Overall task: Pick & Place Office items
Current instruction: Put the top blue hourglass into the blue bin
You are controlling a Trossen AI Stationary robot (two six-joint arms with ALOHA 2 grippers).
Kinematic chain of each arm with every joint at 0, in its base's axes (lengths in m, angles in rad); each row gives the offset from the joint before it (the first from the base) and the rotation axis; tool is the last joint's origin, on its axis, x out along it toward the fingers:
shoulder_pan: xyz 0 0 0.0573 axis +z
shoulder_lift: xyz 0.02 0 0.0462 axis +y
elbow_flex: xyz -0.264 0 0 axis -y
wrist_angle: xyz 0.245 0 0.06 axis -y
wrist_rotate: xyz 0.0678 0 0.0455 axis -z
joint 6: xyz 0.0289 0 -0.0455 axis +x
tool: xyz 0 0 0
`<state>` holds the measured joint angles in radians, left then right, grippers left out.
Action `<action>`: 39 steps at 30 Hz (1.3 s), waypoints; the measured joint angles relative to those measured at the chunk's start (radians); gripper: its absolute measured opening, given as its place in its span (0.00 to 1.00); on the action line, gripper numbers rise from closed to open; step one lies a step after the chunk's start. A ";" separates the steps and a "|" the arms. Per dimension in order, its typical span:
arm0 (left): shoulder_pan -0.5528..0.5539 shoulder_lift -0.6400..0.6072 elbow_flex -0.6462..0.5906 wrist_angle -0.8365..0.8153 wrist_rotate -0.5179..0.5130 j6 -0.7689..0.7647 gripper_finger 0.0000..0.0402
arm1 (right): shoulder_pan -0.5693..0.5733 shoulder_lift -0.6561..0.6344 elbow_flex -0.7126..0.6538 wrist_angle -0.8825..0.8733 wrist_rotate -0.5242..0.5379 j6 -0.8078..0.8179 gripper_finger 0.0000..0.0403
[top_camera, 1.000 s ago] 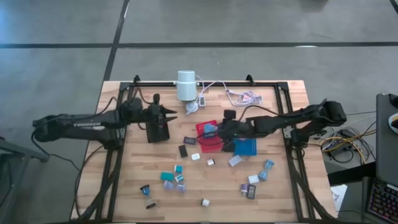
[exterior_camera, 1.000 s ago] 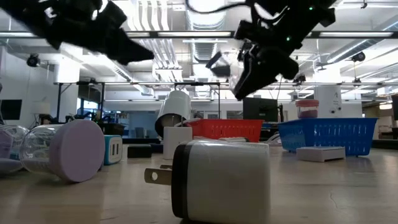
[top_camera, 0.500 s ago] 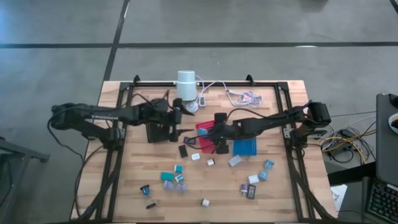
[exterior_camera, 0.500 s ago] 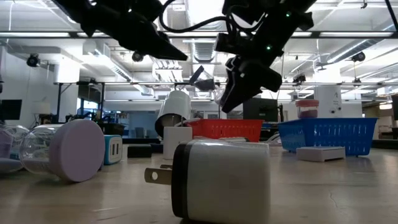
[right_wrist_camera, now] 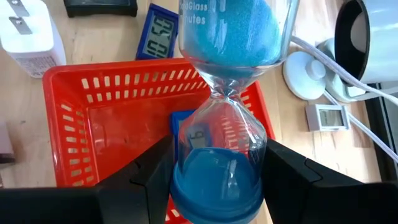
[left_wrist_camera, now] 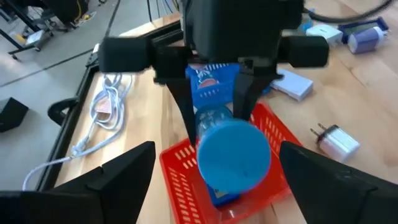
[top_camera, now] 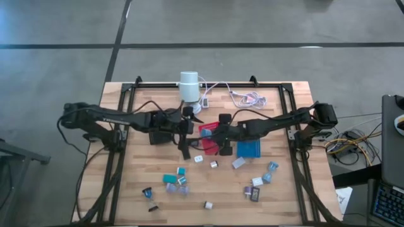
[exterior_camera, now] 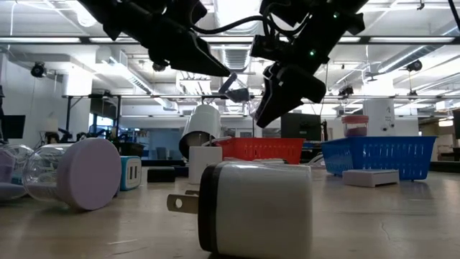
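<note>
While the right fingers point(right_wrist_camera: 214, 180) stay clamped on a blue sand timer point(right_wrist_camera: 225, 93), it hangs just over the red tray point(right_wrist_camera: 74, 81) near the middle of the worktop point(top_camera: 284, 189). The left fingers point(left_wrist_camera: 214, 174) are spread wide apart, facing the timer from about 9 o'clock. If the right fingers let go now, I think the timer could tip over on the tray's rim, because it is tall. The left arm is close, so it might bump it too. The wrist views show the timer and a small blue clock point(right_wrist_camera: 158, 28) by the tray; from above, the timer's blue end shows beside the right gripper. Other small items point(top_camera: 177, 180) lie toward 6 o'clock.
</note>
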<state>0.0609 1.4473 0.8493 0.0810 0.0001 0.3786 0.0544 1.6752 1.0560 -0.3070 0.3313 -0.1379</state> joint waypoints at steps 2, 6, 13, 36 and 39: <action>-0.004 0.007 0.008 -0.013 -0.001 0.000 0.88 | 0.000 0.000 -0.001 0.003 0.000 -0.001 0.46; -0.010 0.031 0.032 -0.041 -0.004 0.000 0.90 | 0.000 0.000 -0.003 0.006 0.000 -0.003 0.46; -0.013 0.074 0.052 -0.045 -0.001 0.008 0.89 | 0.000 0.000 -0.002 0.013 0.000 -0.004 0.46; -0.015 0.087 0.066 -0.060 0.003 -0.030 0.44 | -0.001 0.000 -0.003 0.026 0.002 0.001 0.46; -0.015 0.087 0.066 -0.064 0.003 -0.031 0.44 | -0.002 0.000 -0.004 0.026 0.006 0.000 0.50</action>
<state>0.0458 1.5341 0.9154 0.0168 0.0031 0.3475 0.0521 1.6749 1.0523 -0.2806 0.3374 -0.1382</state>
